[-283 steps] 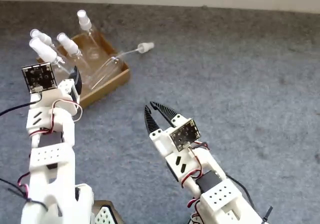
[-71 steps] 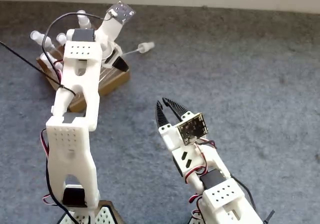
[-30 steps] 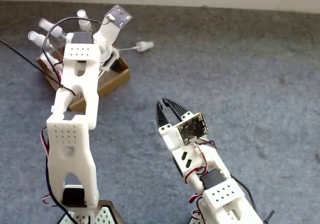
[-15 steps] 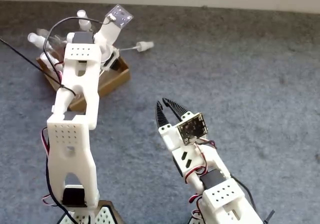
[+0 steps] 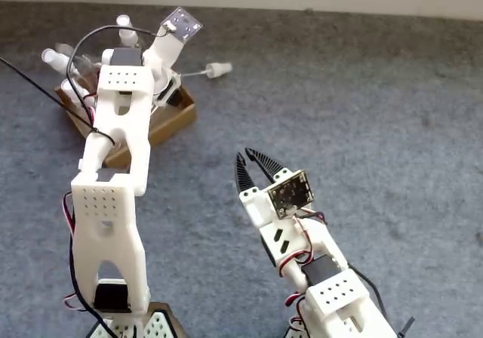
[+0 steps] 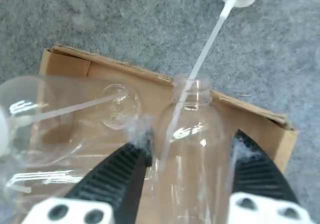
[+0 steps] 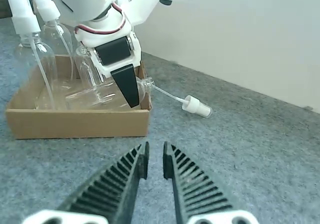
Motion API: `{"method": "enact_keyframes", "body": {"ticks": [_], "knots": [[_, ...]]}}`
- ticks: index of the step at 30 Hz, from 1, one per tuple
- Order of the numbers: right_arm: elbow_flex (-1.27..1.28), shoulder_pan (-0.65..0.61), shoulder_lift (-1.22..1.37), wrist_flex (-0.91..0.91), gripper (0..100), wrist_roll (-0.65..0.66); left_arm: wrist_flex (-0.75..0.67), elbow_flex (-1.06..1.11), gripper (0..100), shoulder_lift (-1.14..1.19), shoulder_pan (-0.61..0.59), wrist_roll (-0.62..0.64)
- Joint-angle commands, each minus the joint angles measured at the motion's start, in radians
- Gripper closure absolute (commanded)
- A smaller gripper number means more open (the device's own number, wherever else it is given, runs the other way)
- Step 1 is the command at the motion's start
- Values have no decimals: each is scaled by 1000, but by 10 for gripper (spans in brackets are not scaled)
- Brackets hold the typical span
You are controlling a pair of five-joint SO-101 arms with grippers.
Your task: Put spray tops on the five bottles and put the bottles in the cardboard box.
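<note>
**Last spray top unseated — bottle lies in the box, top outside it**

Far left, capped bottles (image 5: 51, 56) stand upright in the cardboard box (image 5: 172, 125). The left gripper (image 6: 192, 144) hangs over the box's right end. Its open jaws straddle the lying bottle (image 6: 192, 119) just below the shoulder, and the neck pokes over the box wall. The spray top (image 5: 219, 70) rests on the grey carpet (image 5: 362, 127) just outside the box, with its dip tube running back through the neck — so it isn't seated and this bottle isn't done. The right gripper (image 5: 245, 155) sits well apart near mid-table, jaws a narrow slot apart, holding nothing.

My judgement on doing it well:
- Hold the bottle firm without crushing it, gripping near the shoulder, since the clear wall looks slippery.
- Tilt the neck clear of the wall.
- Bring the right gripper to the top and push straight along the tube's line.
- A skewed push would likely bend the tube.
</note>
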Motion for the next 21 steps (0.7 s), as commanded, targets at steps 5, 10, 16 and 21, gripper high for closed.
{"method": "enact_keyframes", "body": {"ticks": [5, 10, 16, 21], "knots": [[170, 12, -5, 2, 950, 6, 71, -59, 821, -102, 18, -6], [170, 12, -7, 2, 950, 6, 147, -59, 821, -191, 12, -6], [170, 12, -5, 2, 950, 6, 210, -59, 821, -260, 1, -6], [170, 12, -5, 2, 950, 6, 287, -59, 825, -363, 8, -3]]}}
